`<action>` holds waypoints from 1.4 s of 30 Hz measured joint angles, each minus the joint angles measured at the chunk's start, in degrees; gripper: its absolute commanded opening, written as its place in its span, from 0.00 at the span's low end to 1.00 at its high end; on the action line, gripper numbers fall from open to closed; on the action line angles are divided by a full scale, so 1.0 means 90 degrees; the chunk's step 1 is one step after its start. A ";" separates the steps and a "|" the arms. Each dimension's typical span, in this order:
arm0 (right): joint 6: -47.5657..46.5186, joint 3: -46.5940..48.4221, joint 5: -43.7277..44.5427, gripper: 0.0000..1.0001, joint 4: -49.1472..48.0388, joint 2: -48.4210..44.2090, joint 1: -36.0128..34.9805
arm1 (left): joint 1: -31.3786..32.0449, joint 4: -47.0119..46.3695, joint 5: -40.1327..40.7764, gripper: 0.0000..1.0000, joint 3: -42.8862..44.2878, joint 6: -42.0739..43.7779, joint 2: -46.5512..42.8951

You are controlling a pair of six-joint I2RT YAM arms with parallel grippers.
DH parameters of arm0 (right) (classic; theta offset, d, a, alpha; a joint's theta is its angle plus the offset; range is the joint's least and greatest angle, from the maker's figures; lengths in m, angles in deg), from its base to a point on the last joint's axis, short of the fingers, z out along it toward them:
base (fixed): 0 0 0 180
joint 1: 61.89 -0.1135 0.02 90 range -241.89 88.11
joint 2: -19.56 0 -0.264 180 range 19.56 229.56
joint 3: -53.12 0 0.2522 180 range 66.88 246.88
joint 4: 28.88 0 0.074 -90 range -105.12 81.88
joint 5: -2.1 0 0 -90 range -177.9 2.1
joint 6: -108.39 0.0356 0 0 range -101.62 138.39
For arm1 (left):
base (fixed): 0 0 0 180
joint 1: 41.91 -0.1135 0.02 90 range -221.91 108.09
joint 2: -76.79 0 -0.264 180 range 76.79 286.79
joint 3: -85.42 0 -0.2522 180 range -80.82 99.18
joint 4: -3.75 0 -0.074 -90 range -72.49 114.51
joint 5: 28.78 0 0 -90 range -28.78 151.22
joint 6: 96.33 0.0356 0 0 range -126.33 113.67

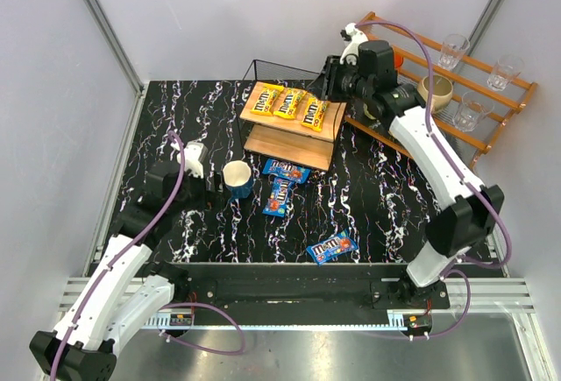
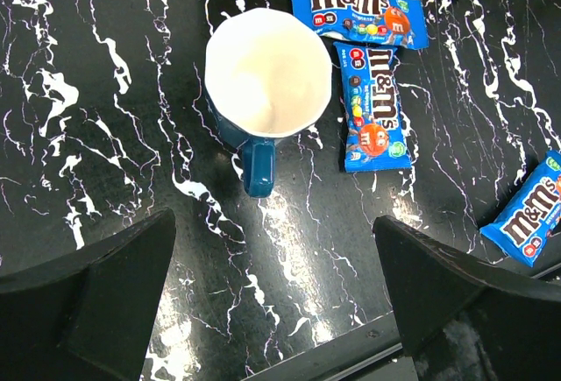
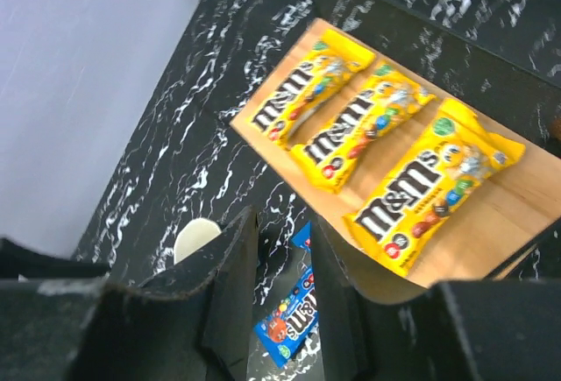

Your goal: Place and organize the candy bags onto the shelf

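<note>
Left claw (image 2: 273,223) spread wide, I'm eyeing the blue candy bag (image 2: 375,109) beside the mug (image 2: 267,74): likely light, limp, slick, so I'm aiming for its crimped end.

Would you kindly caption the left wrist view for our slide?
Open left gripper facing a blue mug and three blue M&M's packets.

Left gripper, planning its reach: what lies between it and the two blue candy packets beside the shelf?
A blue, white-lined mug, upright; the top external view shows it.
</note>
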 measured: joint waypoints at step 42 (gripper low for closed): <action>0.2305 -0.4476 0.4490 0.10 -0.0231 -0.2635 0.0461 | 0.0019 0.0000 -0.0002 0.99 0.0000 0.0000 -0.0046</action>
